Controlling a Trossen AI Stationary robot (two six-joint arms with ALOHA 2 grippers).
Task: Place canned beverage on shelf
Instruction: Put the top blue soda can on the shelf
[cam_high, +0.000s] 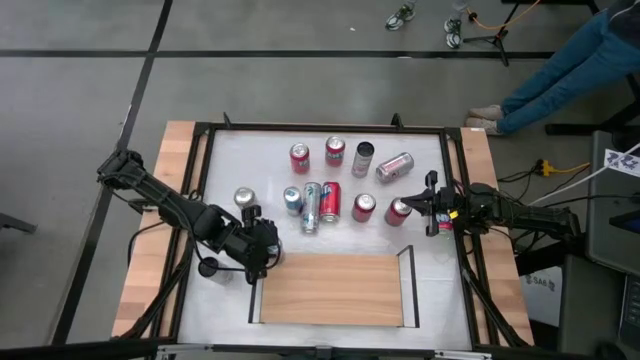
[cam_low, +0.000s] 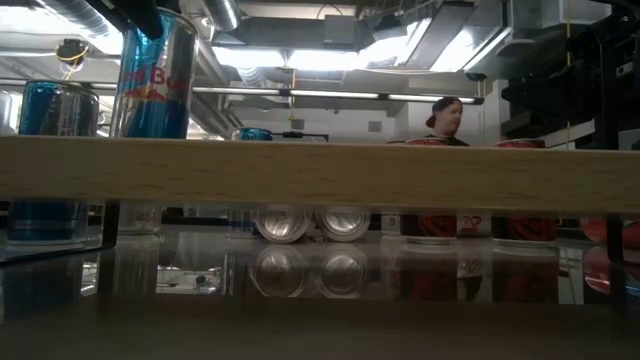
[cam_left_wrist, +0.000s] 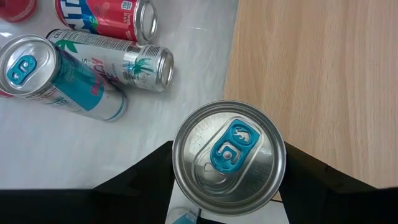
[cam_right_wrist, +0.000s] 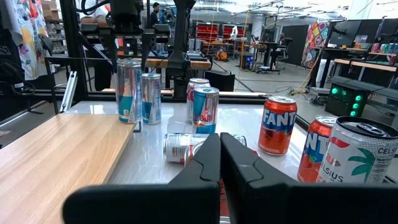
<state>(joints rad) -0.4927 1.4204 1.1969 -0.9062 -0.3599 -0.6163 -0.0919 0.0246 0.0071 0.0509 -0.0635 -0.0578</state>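
— Nearest the lens in the left wrist view?
— Silver can top with a blue pull tab (cam_left_wrist: 228, 158), pinched between the left gripper's (cam_left_wrist: 225, 186) dark fingers (cam_left_wrist: 140, 180). It is a tall blue and silver energy-drink can (cam_low: 155, 75), held upright.

— Where does it sit against the flat light-wood shelf with black end rails (cam_high: 335, 290)?
— At the shelf's far long edge, near its far left corner, over the white tabletop (cam_high: 225, 165); whether its base touches the tabletop cannot be told.

— And the right gripper (cam_high: 432, 205)?
— By the tabletop's right edge, fingers pressed together and holding nothing, a red can (cam_high: 399, 211) just beside them.

— Other cans?
— They are grouped on the tabletop beyond the shelf's far long edge: a slim pale can (cam_high: 313, 207) lying on its side next to a red one (cam_high: 331, 201), several upright red and blue ones around them, and a silver can (cam_high: 244, 198) standing near the left gripper
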